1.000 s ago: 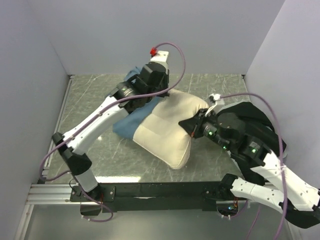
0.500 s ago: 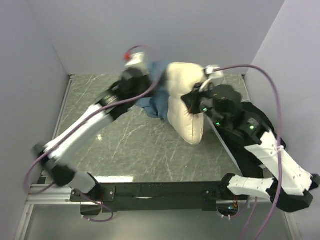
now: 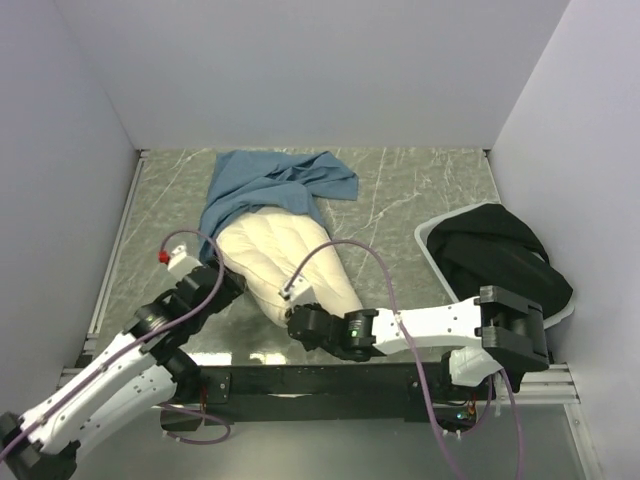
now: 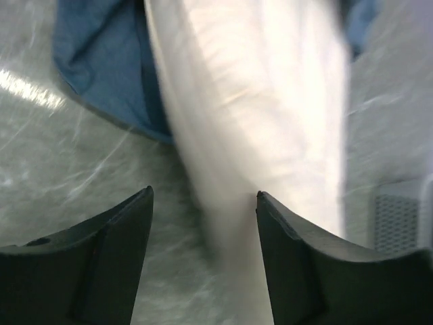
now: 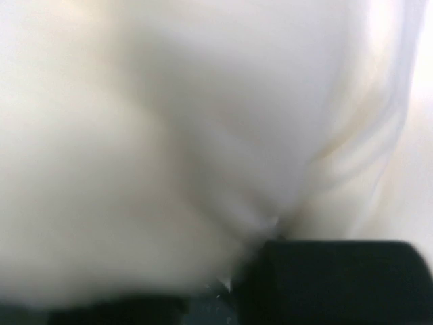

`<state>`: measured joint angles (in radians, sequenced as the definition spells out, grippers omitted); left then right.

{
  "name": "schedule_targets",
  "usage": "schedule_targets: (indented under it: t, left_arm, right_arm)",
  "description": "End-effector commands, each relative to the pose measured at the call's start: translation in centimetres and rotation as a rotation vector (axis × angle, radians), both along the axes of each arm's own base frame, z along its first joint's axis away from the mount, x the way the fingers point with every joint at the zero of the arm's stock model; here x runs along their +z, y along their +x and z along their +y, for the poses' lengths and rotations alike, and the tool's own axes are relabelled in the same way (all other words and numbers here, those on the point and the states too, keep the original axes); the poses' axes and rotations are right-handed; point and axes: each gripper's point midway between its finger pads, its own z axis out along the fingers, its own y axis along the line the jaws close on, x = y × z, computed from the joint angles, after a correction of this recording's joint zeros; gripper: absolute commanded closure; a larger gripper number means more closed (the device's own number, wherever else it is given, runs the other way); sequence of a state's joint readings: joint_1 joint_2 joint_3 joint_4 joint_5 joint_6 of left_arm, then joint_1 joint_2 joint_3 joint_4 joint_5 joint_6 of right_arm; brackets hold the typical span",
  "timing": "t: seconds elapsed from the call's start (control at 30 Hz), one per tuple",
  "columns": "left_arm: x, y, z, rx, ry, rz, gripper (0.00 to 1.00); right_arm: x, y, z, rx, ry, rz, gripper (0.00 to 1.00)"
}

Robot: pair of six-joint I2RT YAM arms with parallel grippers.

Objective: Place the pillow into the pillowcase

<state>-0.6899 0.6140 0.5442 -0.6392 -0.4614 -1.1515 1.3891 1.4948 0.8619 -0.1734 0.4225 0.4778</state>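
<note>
The pillow [image 3: 285, 265] is seen lying flat on the marbled counter [image 3: 400, 200], running from mid-counter toward the near edge. Only its far end is tucked under the dusty-blue pillowcase [image 3: 270, 185], which is bunched up toward the back, so most of the cream body is left uncovered. The left fingers [image 3: 222, 278] are spread wide with nothing held. In the left wrist view the pillow is framed in the gap beyond them, with blue cloth showing on both sides of it farther up. The right fingers [image 3: 300, 322] are in motion right at the pillow's near end. The right wrist view is basically all blurry cream fabric, so whether anything is pinched there can't be told. Off to the right, black fabric [image 3: 500, 255] is piled in a white bin [image 3: 428, 245], well apart from the pillow.
</note>
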Motion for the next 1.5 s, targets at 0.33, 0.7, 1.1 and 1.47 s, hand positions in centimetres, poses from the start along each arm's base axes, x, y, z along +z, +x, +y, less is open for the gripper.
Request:
schedule_targets:
  t: [0.33,0.7,1.1,1.47]
  left_arm:
    - [11.0,8.3,-2.8,-0.021,0.221,-0.192,0.33]
    - [12.1,22.5,-6.9,-0.118,0.800,-0.197,0.15]
    - [7.3,28.1,-11.2,-0.474,0.968,-0.158,0.09]
    - [3.2,29.6,-16.4,-0.688,0.892,-0.223,0.07]
  right_arm:
    - [4.3,-3.3,-4.5,-0.150,0.282,0.167,0.13]
    - [8.5,2.1,-6.9,-0.290,0.422,0.154,0.17]
    - [7.3,5.4,-7.7,-0.325,0.434,0.174,0.18]
    - [3.7,6.1,-10.0,-0.417,0.430,0.187,0.20]
